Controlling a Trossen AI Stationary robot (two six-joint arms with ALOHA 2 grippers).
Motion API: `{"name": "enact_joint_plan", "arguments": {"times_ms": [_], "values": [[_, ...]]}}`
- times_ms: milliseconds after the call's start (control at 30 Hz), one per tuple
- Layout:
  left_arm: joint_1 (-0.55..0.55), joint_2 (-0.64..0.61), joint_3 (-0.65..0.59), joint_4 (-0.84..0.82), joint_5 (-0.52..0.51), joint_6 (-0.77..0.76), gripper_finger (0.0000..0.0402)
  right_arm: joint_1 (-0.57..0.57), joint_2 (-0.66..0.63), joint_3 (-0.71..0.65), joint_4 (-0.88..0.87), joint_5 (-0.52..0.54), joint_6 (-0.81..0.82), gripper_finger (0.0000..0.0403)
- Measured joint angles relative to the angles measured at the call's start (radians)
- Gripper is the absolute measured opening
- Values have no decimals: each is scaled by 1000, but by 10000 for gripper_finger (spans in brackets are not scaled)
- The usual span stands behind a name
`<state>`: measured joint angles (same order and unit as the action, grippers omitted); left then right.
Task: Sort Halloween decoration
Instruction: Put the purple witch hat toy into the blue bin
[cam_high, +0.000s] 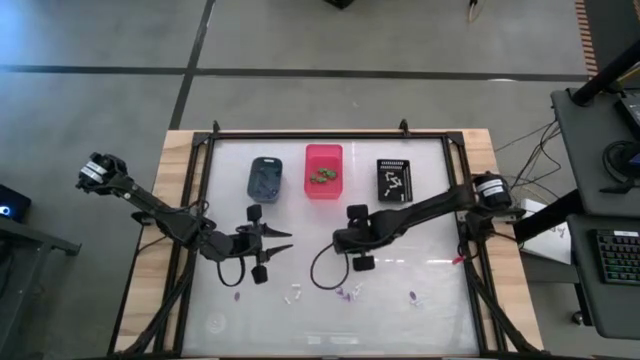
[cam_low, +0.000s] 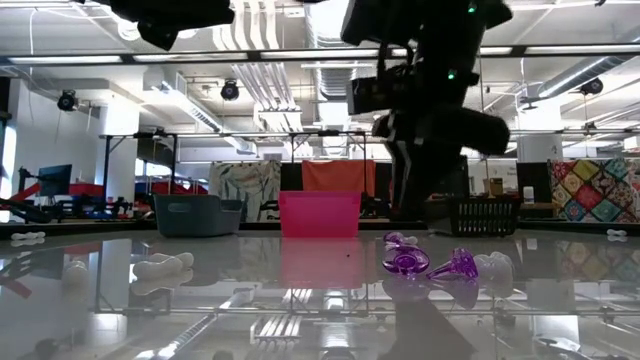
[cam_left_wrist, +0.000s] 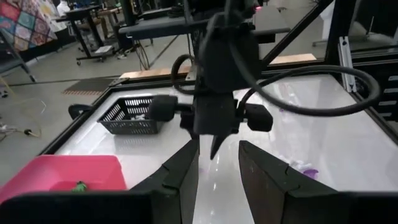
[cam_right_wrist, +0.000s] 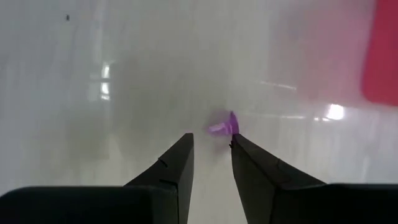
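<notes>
The table (cam_high: 433, 167) has a glossy white top in a dark metal frame, and it mirrors the room's lights. Along its far side stand three small rectangular bins in a row: a blue-grey bin (cam_high: 265, 178), a pink bin (cam_high: 323, 170) with some green trinkets (cam_high: 322, 176) in it, and a black bin (cam_high: 394, 180) with latticed walls holding white pieces (cam_high: 392, 182).

On the near part of the table lie the loose trinkets, all tiny moulded plastic: white bone-like ones (cam_high: 293, 296), a cluster of translucent purple ones (cam_high: 348, 292) and another purple one (cam_high: 414, 297) off to the right, one more purple piece (cam_high: 237, 296) to the left. The low view shows the purple ones as smooth, rounded and shiny, with a pale piece just beside them.

The right gripper (cam_high: 352, 241) hangs over the middle of the table, in front of the pink bin. Its wrist view shows the two dark, wedge-shaped fingers (cam_right_wrist: 177, 168) slightly spread, with nothing between them. A purple trinket (cam_right_wrist: 225, 126) lies on the table just beyond the tips, near the gap and closer to one finger; it is not touched.

The left gripper (cam_high: 268, 248) hovers near the middle-left of the table, in front of the blue-grey bin, pointing toward the right arm. Its fingers (cam_left_wrist: 180, 174) stand apart and empty.
</notes>
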<state>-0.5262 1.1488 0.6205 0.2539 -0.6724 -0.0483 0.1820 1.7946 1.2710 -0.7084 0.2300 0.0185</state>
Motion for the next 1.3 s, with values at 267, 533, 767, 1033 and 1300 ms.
{"name": "enact_joint_plan", "arguments": {"times_ms": [267,533,767,1033,1300], "values": [[2,0,0,0,1,40,98,-61,5,-14,40,-66,-30,94],[5,0,0,0,1,40,98,-106,5,-59,93,-108,-39,74],[5,0,0,0,2,27,98,-121,5,-87,155,-160,-55,59],[5,0,0,9,2,10,98,-124,2,-121,210,-159,-37,22],[3,-31,0,34,0,3,98,-126,-5,-123,297,-200,-46,9]]}}
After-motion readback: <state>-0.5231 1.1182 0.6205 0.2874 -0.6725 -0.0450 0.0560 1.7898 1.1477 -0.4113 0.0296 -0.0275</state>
